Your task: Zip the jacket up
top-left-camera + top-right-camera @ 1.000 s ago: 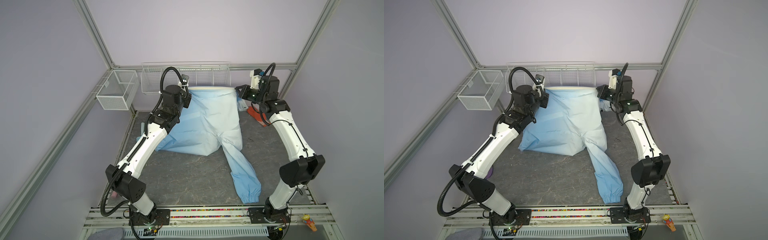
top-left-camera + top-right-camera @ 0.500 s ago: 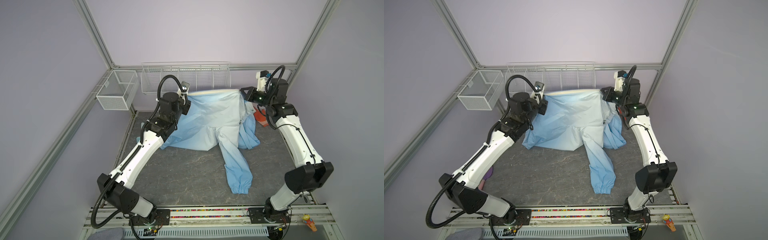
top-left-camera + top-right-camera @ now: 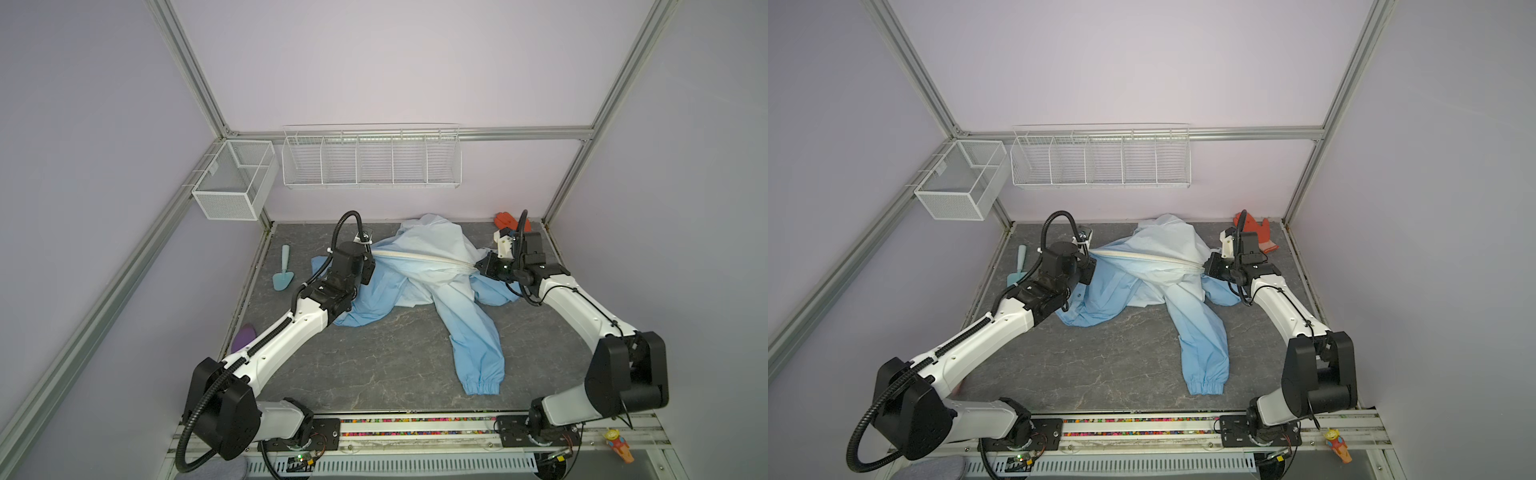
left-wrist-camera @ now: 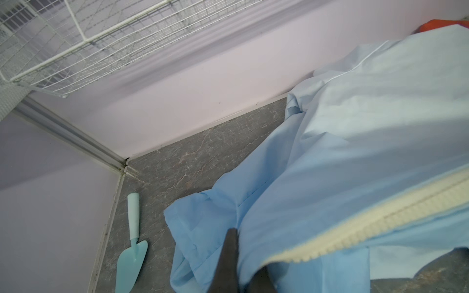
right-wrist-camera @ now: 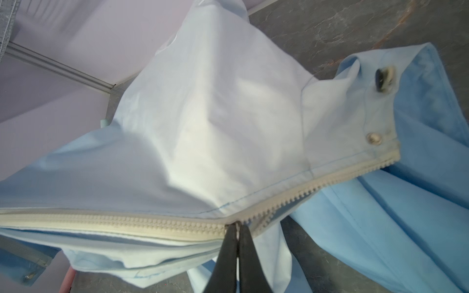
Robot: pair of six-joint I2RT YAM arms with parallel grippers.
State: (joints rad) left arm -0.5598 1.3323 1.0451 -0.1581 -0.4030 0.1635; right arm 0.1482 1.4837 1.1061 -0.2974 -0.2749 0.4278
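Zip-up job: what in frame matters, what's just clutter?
In play: jacket, its zipper, left gripper and right gripper, both shut on it.
Lying about: teal trowel, orange glove, purple object, wire baskets, toy figure.

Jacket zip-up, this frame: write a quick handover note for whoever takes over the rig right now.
Left gripper: shut on the jacket at the zipper's left end.
Right gripper: shut on the zipper where the teeth part; zipper stretched straight between both grippers.
Done: teeth meshed from the left end to that point.
Left: the short open stretch up to the collar snap; likely pull on toward it, then release.
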